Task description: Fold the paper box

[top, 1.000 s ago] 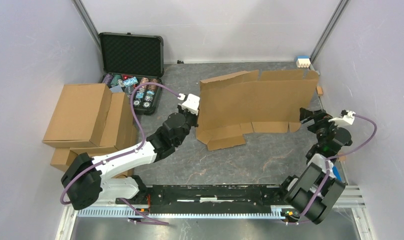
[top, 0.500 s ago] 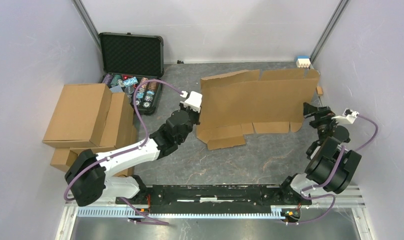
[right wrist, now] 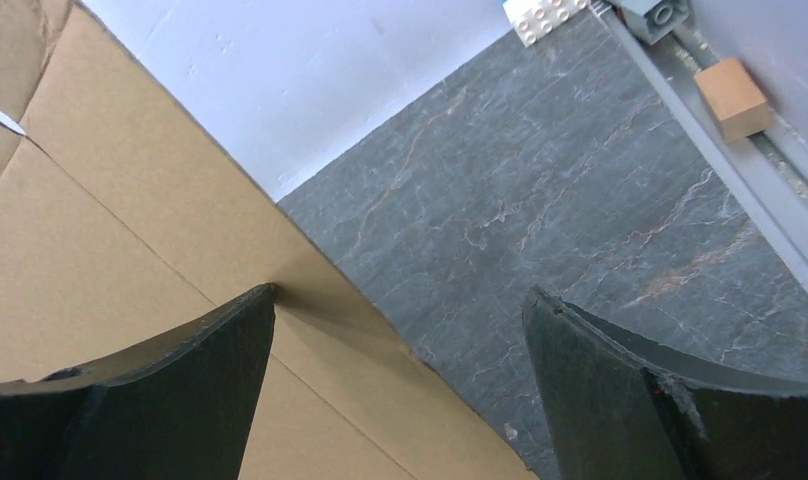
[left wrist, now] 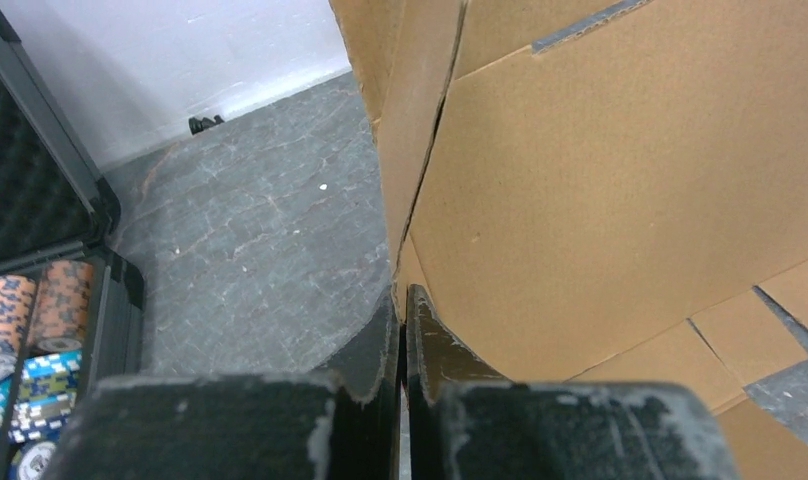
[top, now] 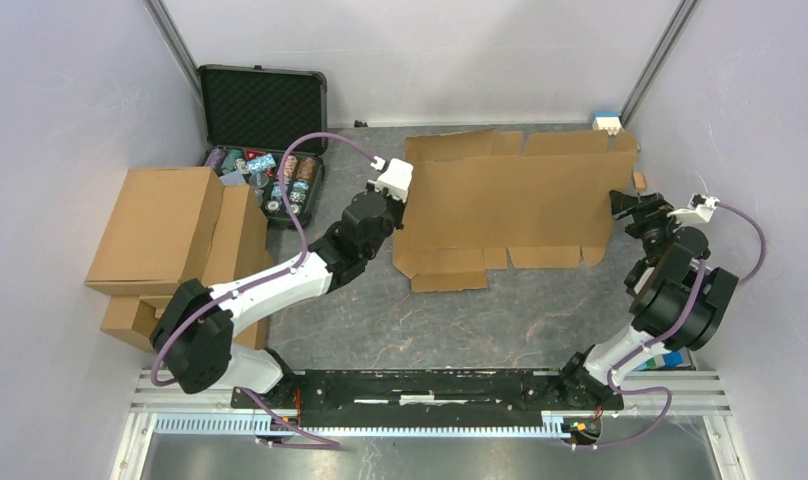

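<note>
Paper box (top: 510, 200): unfolded cardboard sheet at the middle-far part of the desk (top: 500, 320), main panel raised, lower flaps lying on the desk. Left jaws pinched shut on its left edge, clear in the left wrist view. Right jaws spread wide at its right edge, holding nothing; that edge runs between them. Stacked cartons (top: 170, 235) far left. Open black case (top: 263, 110) with chips behind them.

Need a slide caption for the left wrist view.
The left claw shut on an edge of the paper box; poker-chip case at left.
</note>
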`<action>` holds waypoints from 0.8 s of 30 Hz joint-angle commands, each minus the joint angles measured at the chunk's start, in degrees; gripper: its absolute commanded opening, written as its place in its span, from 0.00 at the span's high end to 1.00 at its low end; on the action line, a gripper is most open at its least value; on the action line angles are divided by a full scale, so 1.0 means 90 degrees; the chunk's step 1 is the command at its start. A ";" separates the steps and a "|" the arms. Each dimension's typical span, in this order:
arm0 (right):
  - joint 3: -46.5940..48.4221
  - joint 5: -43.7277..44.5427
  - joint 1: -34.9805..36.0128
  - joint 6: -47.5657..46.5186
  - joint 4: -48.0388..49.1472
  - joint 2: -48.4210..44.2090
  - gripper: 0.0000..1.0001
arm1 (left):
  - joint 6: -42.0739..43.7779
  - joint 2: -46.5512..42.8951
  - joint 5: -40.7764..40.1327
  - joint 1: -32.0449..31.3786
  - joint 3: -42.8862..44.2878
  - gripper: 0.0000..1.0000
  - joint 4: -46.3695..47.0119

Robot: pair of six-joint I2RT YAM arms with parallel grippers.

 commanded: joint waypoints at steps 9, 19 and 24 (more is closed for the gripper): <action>0.1059 -0.0813 0.0464 -0.1013 -0.1199 0.0747 0.02 | 0.1735 0.0864 0.1229 0.0028 0.0811 0.98 -0.0703; 0.0336 -0.1553 0.0690 0.0188 0.0268 0.0494 0.49 | 0.1434 0.0853 0.0246 0.0137 0.1321 0.98 -0.1166; -0.0184 -0.1172 0.1156 -0.0370 -0.0575 -0.0561 0.68 | 0.1249 0.0501 -0.0114 0.0262 0.1182 0.96 -0.1164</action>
